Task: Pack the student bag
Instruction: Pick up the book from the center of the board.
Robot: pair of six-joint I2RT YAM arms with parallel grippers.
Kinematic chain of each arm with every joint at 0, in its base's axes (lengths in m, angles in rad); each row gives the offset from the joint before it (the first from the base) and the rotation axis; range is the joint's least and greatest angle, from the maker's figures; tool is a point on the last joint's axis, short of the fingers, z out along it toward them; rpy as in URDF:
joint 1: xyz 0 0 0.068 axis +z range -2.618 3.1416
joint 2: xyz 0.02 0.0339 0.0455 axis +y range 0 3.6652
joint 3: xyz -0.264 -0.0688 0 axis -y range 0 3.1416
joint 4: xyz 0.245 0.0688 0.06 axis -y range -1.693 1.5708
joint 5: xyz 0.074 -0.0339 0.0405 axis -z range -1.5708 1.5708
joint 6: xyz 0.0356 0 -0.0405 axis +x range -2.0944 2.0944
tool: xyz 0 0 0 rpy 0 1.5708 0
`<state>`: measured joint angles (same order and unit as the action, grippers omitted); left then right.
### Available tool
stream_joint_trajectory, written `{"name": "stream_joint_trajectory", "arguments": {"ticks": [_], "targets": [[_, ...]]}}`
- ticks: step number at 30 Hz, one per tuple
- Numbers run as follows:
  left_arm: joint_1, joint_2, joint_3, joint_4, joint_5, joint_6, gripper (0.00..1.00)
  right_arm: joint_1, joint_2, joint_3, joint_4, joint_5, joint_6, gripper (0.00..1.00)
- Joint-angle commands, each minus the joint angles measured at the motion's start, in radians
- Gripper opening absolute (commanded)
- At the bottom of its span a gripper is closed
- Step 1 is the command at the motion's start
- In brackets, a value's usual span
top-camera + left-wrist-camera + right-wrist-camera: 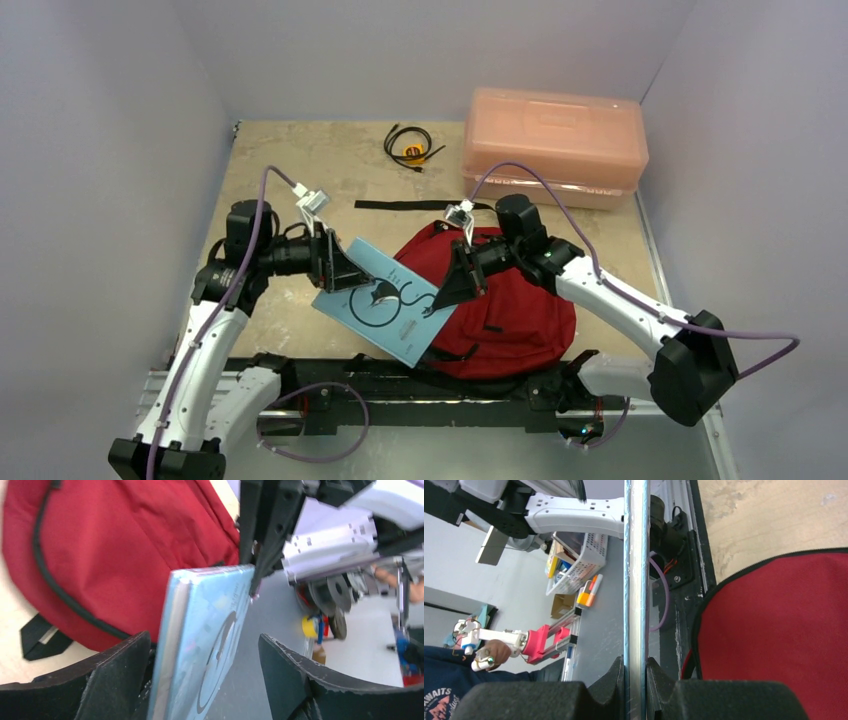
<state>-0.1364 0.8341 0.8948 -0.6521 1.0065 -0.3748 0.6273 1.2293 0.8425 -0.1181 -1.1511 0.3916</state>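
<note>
The dark red student bag lies on the table between the arms, its zip closed on the side I see. A thin light blue book with a black swirl hangs tilted above the bag's left edge. My right gripper is shut on the book's right edge. In the right wrist view the fingers pinch the book edge-on, with the bag to the right. My left gripper is open around the book's left corner. In the left wrist view the book leans on one finger, clear of the other.
A pink translucent plastic box stands at the back right. A coiled black cable with a yellow piece lies at the back centre. A black strap lies flat behind the bag. Walls close in on both sides.
</note>
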Motion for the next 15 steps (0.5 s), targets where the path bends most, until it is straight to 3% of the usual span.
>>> {"name": "stream_joint_trajectory", "arguments": {"ticks": [1,8,11,14,15], "targets": [[-0.064,-0.05,-0.036,0.083,0.107,-0.003,0.72,0.003,-0.044,-0.005,0.114,-0.099,-0.013,0.0],[-0.071,-0.09,-0.058,0.07,0.107,-0.018,0.29,0.004,-0.031,-0.006,0.114,-0.084,-0.042,0.0],[-0.071,-0.075,-0.045,0.041,0.1,-0.009,0.01,0.005,0.009,0.028,0.065,-0.076,-0.081,0.0],[-0.071,-0.057,-0.023,0.001,0.06,0.002,0.0,0.003,0.057,0.097,-0.032,0.012,-0.142,0.04],[-0.071,-0.055,-0.008,-0.023,0.021,0.009,0.0,0.002,0.076,0.126,-0.091,0.07,-0.158,0.16]]}}
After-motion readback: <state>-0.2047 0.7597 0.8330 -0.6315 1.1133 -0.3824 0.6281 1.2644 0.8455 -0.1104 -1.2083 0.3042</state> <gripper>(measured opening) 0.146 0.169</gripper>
